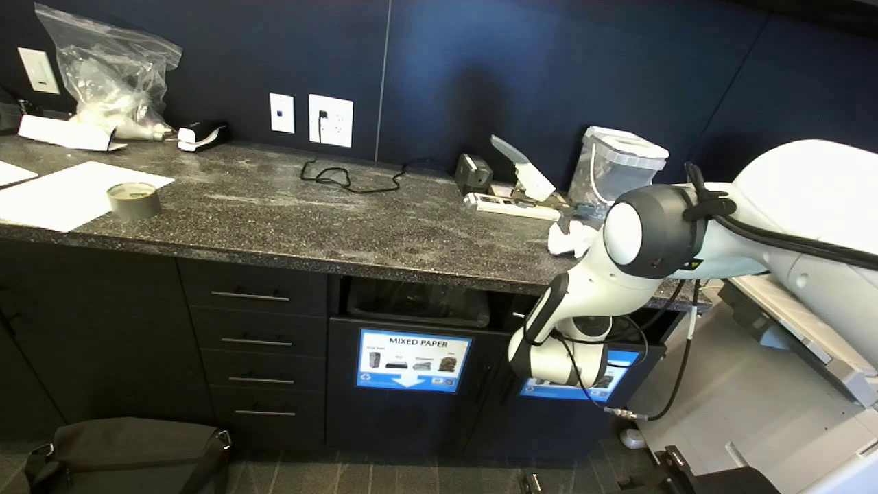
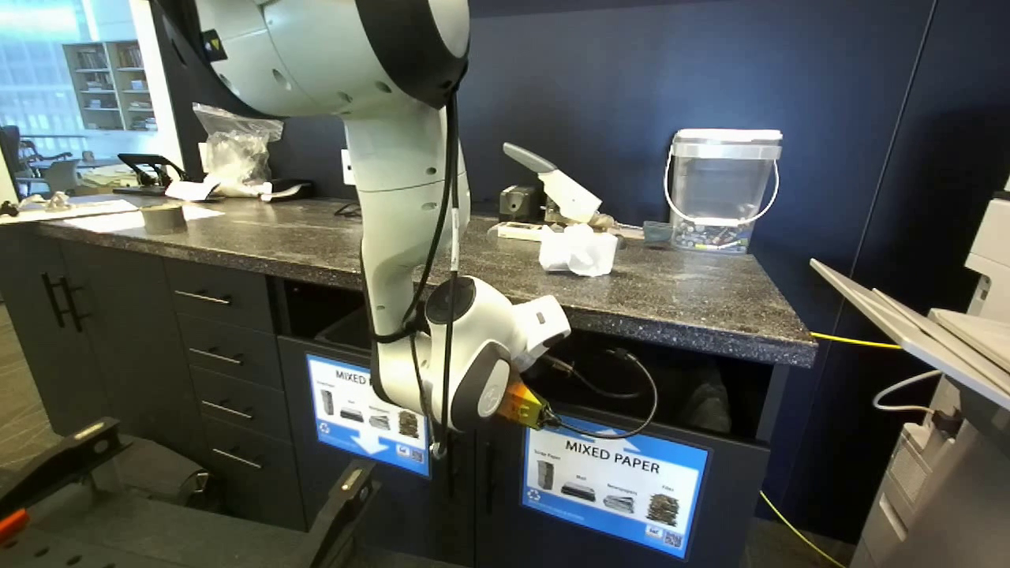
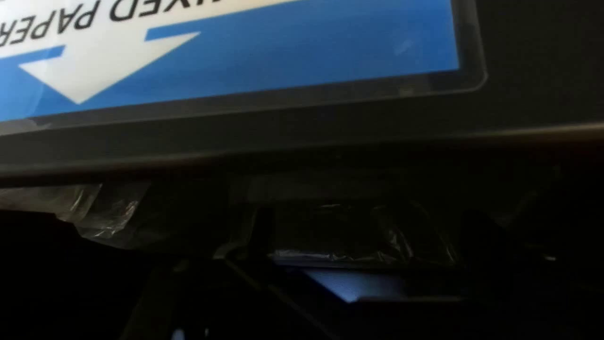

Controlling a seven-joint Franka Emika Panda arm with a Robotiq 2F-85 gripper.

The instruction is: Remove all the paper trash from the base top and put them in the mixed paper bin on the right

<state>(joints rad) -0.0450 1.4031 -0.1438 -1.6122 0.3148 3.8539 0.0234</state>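
Speckled stone countertop [image 2: 694, 300]: crumpled white paper [image 2: 580, 251] unbinned, eleven o'clock from dark bin slot [image 2: 678, 371]; black gripper [image 3: 368, 231]: spread, load untellable.

White paper trash [image 2: 580, 254], speckled dark countertop [image 2: 678, 301], blue and white sign [image 2: 614, 491], navy wall [image 2: 592, 79]

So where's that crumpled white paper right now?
In an exterior view, the crumpled white paper sits on the countertop, right of centre, in front of the grey-handled tool and left of the lidded bucket.
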